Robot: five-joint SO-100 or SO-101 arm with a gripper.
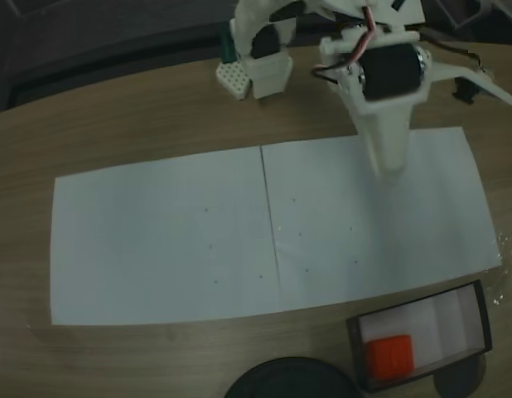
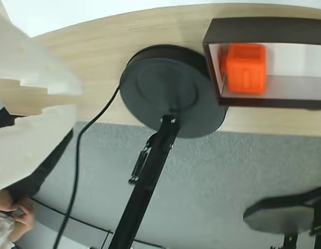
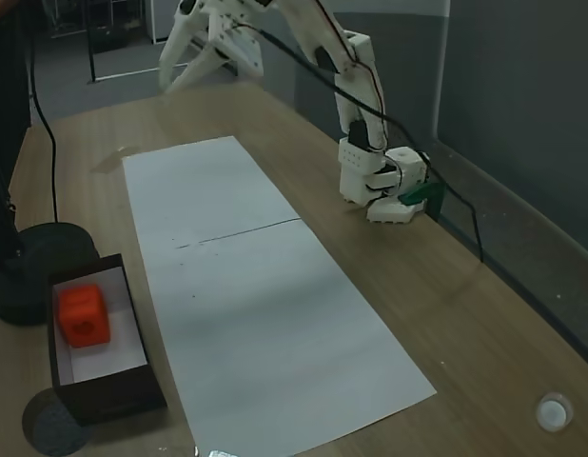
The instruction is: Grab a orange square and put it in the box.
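Cube: the orange square (image 3: 83,316) sits inside the box (image 3: 132,376), at its 9 o'clock end, so delivered.
Claw: the gripper (image 3: 191,49) is raised, fingers apart, empty.

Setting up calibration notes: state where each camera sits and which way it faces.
A fixed view: above, looking down on the paper; arm at top.
Wrist view: on the arm, facing the table edge, the black disc and floor; white gripper part at left.
Another fixed view: table end, looking along it; gripper raised, open.
All share the orange square in the box.
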